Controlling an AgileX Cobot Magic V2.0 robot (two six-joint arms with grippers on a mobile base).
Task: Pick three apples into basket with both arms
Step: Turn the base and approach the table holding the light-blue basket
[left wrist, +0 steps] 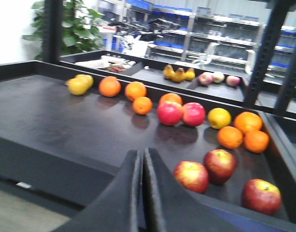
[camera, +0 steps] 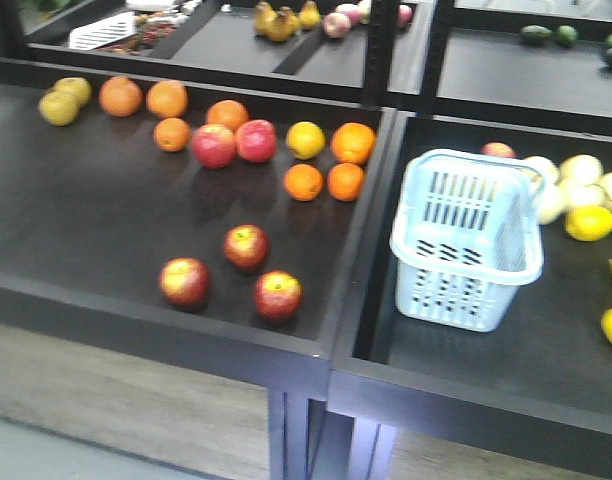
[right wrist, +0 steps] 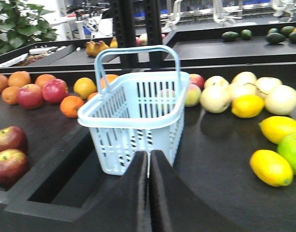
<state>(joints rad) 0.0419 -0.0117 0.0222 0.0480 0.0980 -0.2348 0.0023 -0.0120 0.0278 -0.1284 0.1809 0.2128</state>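
The three dark red apples (camera: 246,246) lie in a loose triangle on the black shelf tray (camera: 96,220) to the left of the basket (camera: 451,295), well apart from it and cut off from it by the raised divider (camera: 371,230). None is inside the basket, which stands upright and shows no fruit within. Brighter pink-red apples (camera: 234,143) and oranges (camera: 326,180) sit farther back on the apples' side of the basket; lemons (camera: 590,222) lie on its other flank.

The left gripper (left wrist: 140,153) has its fingers pressed together with nothing between them, and it hangs short of the apples; the right gripper (right wrist: 149,154) is likewise closed and empty, its tips just before the basket's near wall; by my reading no pick has begun.

The apples look firm, smooth-skinned and round. I judge them fairly heavy for their size, apt to roll if nudged, a little slippery, and liable to bruise under a hard squeeze. The safest hold is probably across the widest girth, with the fingers spread first, lowered either side from above and closed gently. The apple nearest the basket (camera: 278,295) looks the handiest start.
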